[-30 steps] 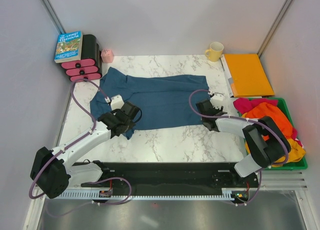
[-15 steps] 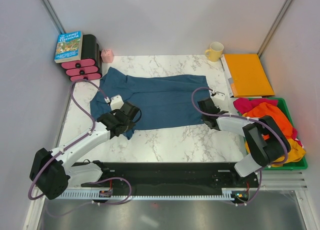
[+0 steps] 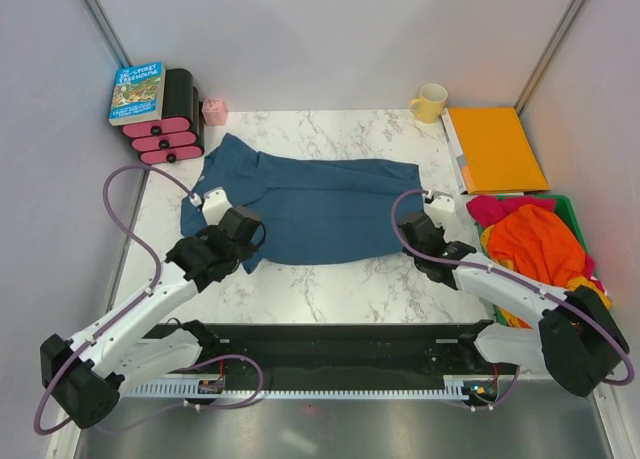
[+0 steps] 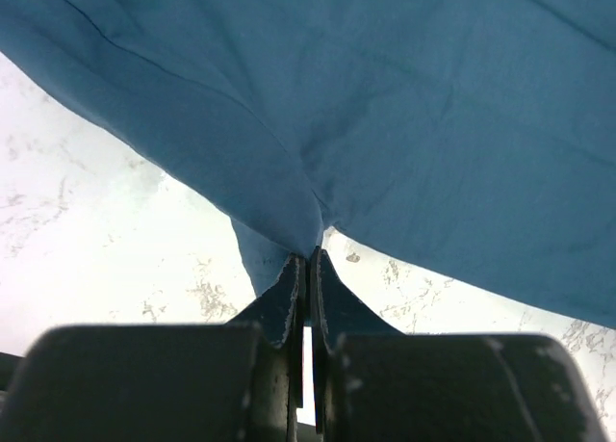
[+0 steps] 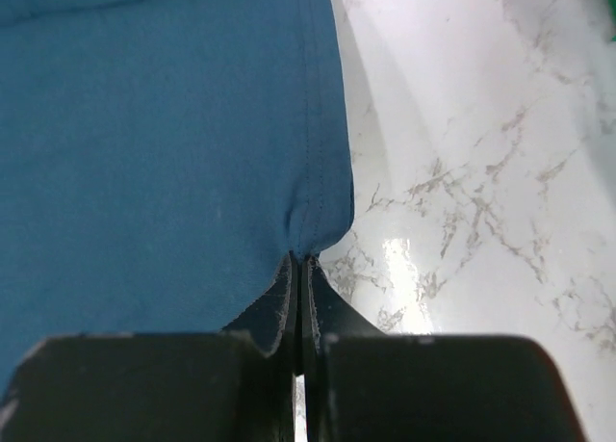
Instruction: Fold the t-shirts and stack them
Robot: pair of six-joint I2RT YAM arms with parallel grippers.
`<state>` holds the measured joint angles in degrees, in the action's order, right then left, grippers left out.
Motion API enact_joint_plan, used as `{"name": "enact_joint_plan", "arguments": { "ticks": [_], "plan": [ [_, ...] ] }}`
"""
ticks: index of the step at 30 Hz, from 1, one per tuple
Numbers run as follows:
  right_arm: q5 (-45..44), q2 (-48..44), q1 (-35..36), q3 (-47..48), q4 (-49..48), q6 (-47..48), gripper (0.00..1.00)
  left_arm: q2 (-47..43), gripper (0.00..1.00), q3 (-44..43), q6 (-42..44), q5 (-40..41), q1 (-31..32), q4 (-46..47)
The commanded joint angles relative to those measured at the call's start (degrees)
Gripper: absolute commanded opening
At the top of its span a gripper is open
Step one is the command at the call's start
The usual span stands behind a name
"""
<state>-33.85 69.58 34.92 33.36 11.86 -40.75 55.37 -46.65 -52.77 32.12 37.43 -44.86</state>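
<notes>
A blue t-shirt (image 3: 315, 204) lies spread across the marble table, its near edge lifted at both ends. My left gripper (image 3: 240, 222) is shut on the shirt's near left part; in the left wrist view the cloth (image 4: 385, 105) bunches into the pinched tips (image 4: 310, 259). At the near right corner my right gripper (image 3: 412, 225) is shut on the hem, and the right wrist view shows the stitched edge (image 5: 313, 124) drawn into the closed tips (image 5: 298, 259). More t-shirts, orange, pink and yellow (image 3: 530, 234), are piled at the right.
The pile sits in a green bin (image 3: 572, 211) at the right edge. Behind it lies an orange folder (image 3: 495, 147), with a yellow mug (image 3: 430, 102) at the back. A book on a black and pink stand (image 3: 160, 114) and a small pink box (image 3: 214, 110) occupy the back left.
My right gripper has closed on the shirt's near right hem. Both arms have risen, lifting the near edge of the shirt.
</notes>
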Motion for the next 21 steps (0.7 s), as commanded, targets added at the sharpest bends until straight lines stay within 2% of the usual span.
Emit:
{"name": "enact_joint_plan", "arguments": {
  "ticks": [1, 6, 11, 17, 21],
  "plan": [
    [-4.2, -5.4, 0.3, 3.1, 5.8, 0.1, 0.0, -2.2, 0.02, -4.8, 3.7, 5.5, 0.3, -3.0],
    [-5.2, -10.2, 0.7, 4.8, 9.9, 0.1, 0.0, -3.5, 0.02, -6.8, 3.6, 5.1, 0.4, -5.3],
    [-6.0, -14.1, 0.8, 4.1, 11.7, 0.3, 0.0, -6.0, 0.02, -4.9, 2.3, 5.3, 0.3, -6.7],
    [-7.9, -13.4, 0.7, 4.2, 12.3, 0.5, 0.0, -6.2, 0.02, -3.6, 1.9, 6.5, 0.3, -7.2],
    [-8.7, -9.7, -0.5, 7.7, 12.0, 1.6, 0.0, -3.0, 0.02, -6.9, 3.3, 9.3, 0.2, -6.5]
  ]
}}
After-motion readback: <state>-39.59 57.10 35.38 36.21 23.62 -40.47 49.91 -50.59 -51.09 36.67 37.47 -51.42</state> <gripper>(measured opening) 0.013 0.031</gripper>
